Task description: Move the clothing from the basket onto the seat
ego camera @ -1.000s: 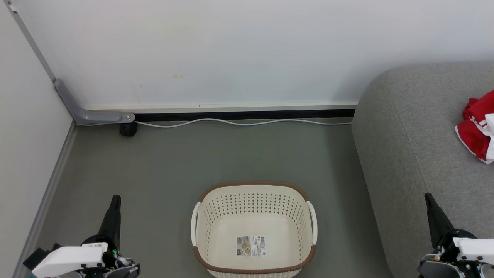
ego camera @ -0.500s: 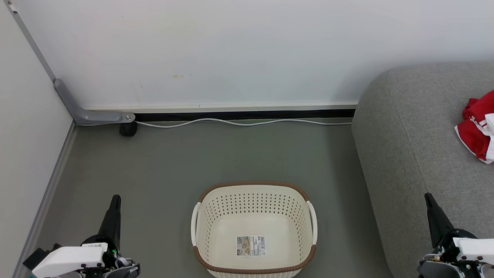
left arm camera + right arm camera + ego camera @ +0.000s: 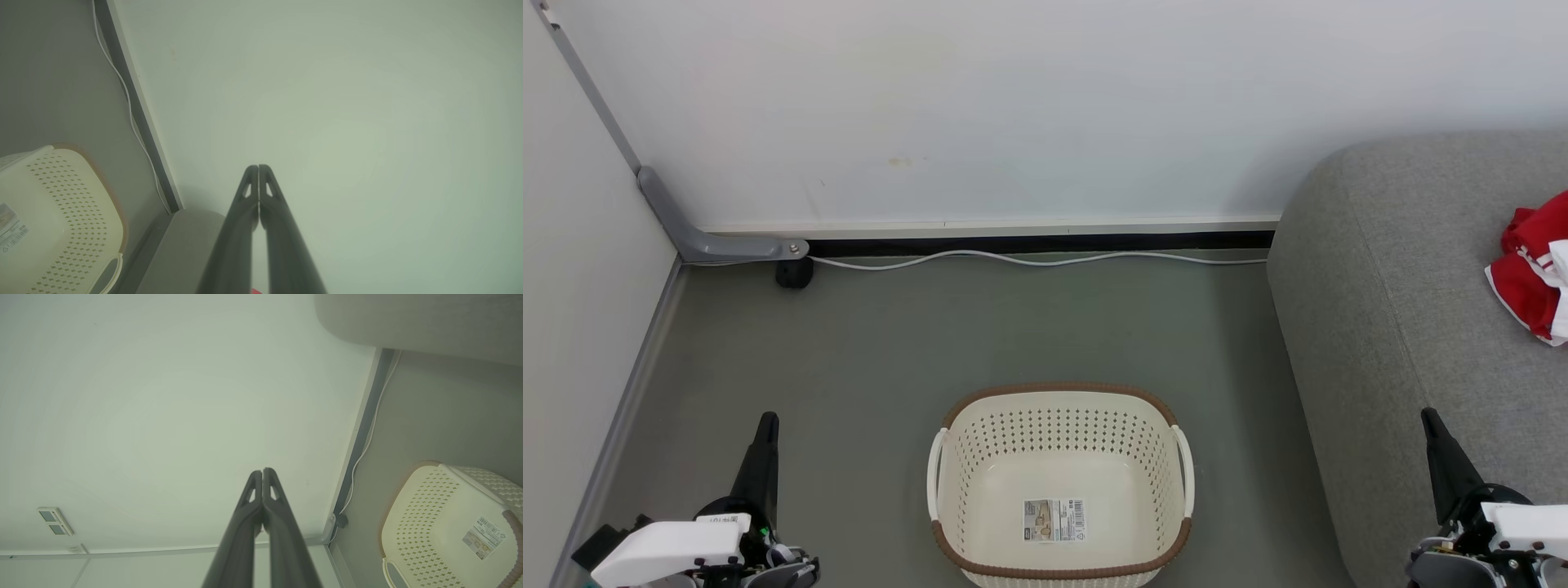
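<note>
The left gripper [image 3: 258,168] is closed, its two long dark fingers pressed together tip to tip with nothing between them, and the right gripper [image 3: 262,472] is closed and bare in the same way; in the head view both point up from the bottom corners, the left over the floor [image 3: 980,335] and the right over the near part of the seat [image 3: 1405,327]. The clothing [image 3: 1529,278] lies on the seat's top, a bunched red heap with white panels and white stripe trim, cut off by the right edge of the head view, so how much of it there is cannot be told. It is well apart from both grippers. The basket [image 3: 1058,429] stands upright on the floor between the two grippers, close to the seat's rounded left side with a strip of floor between them; its cream perforated walls, brown rim and two white handles are in plain sight, and its bare bottom shows a paper label [image 3: 1054,520]. Beyond the basket a white cable [image 3: 1029,259] runs along the foot of the pale wall [image 3: 1013,106], from the seat's far corner to a black caster [image 3: 794,273] under a grey bracket [image 3: 698,237] in the floor's far left corner
</note>
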Motion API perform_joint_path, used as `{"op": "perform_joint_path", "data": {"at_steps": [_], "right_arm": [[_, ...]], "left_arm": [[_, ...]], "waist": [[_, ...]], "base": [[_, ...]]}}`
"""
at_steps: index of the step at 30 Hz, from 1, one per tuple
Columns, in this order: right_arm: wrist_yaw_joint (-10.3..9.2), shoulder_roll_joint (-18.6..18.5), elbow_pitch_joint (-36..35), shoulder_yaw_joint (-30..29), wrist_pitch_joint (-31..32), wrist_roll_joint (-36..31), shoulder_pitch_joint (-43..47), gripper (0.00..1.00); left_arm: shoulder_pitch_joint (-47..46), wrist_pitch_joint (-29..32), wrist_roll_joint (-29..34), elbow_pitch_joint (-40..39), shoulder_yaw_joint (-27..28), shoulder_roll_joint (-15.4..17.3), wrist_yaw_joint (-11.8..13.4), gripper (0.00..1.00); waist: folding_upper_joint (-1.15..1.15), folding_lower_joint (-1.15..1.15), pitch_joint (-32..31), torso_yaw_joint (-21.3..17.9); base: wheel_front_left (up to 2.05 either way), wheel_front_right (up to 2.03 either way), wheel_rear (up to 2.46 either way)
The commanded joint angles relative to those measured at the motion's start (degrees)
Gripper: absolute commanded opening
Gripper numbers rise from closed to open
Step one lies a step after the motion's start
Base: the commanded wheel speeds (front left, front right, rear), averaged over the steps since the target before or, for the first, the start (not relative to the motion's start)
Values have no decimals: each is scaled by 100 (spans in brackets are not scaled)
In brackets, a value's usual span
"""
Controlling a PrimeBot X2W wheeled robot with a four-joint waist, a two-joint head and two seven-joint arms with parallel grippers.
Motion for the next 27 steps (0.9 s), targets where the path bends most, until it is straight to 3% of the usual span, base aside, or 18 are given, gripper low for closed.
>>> {"op": "perform_joint_path", "data": {"at_steps": [1,27], "right_arm": [[10,-60,-185,101,44,64,-254,0],[10,-60,-185,101,44,64,-254,0]], "left_arm": [[-333,35,-21,-165,161,100,-42,0],[-333,35,-21,-165,161,100,-42,0]], "waist": [[0,0,0,0],[0,0,0,0]], "base": [[0,0,0],[0,0,0]]}}
